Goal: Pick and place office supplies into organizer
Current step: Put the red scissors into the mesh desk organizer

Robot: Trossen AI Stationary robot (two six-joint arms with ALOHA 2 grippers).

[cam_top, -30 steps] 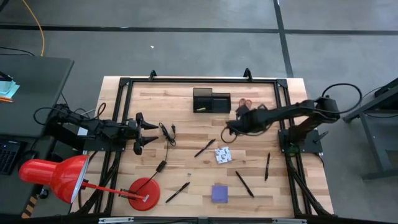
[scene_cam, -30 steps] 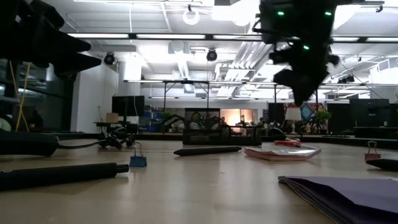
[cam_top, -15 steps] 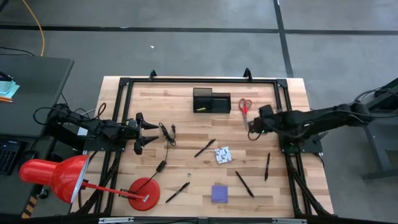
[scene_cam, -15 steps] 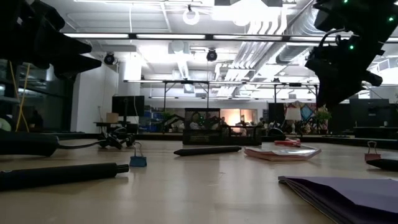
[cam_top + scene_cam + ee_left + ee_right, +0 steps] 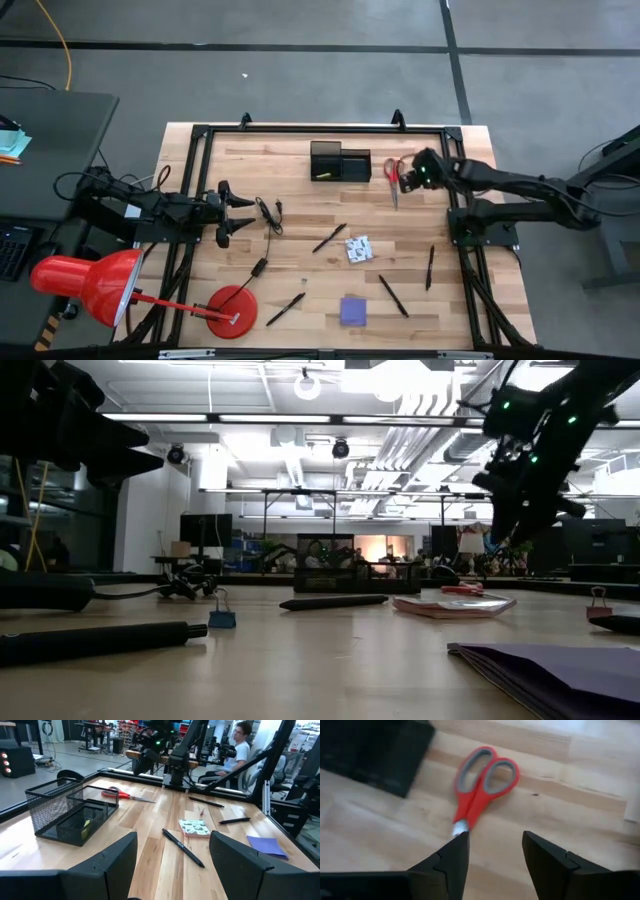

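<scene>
The red-handled scissors [image 5: 393, 178] are being lined up for a pick. They lie flat on the pale wooden table [image 5: 300, 270], just beside the black mesh desk organizer [image 5: 339, 161]. The right gripper [image 5: 492, 852] is held just above them, fingers parted and empty. The long axis runs away from the organizer's edge of the table, handles at that end, blades toward the table's middle. Next, a descent over the pivot and a firm close are probably called for. The left gripper [image 5: 170, 860] is parked partly open, well apart.
</scene>
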